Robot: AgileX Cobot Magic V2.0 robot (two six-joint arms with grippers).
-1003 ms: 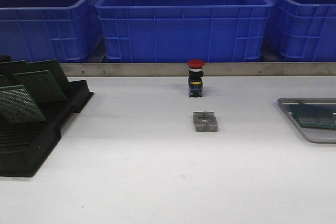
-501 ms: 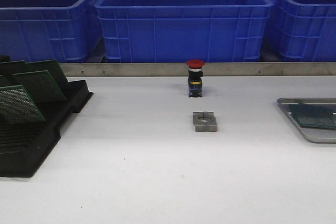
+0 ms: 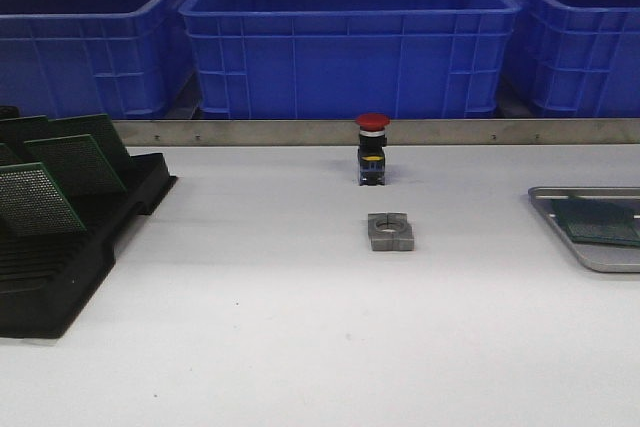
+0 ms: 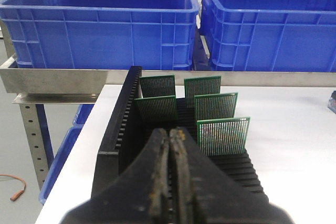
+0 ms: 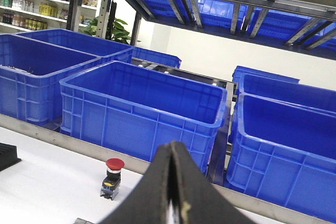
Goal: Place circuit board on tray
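A green circuit board (image 3: 600, 220) lies flat on the silver tray (image 3: 585, 259) at the right edge of the table. Several more green boards (image 3: 75, 162) stand in the black slotted rack (image 3: 60, 287) at the left. Neither gripper shows in the front view. In the left wrist view my left gripper (image 4: 171, 132) is shut with nothing in it, hovering over the near end of the rack (image 4: 118, 124), the closest board (image 4: 223, 136) just beside it. My right gripper (image 5: 171, 145) is shut and empty, raised and facing the bins; the tray is out of its view.
A red push button (image 3: 372, 150) stands mid-table with a small grey metal block (image 3: 390, 231) in front of it. Big blue bins (image 3: 350, 42) sit behind a steel rail (image 3: 250, 132) along the table's far edge.
The board on the tray has not moved. Nothing else has moved.
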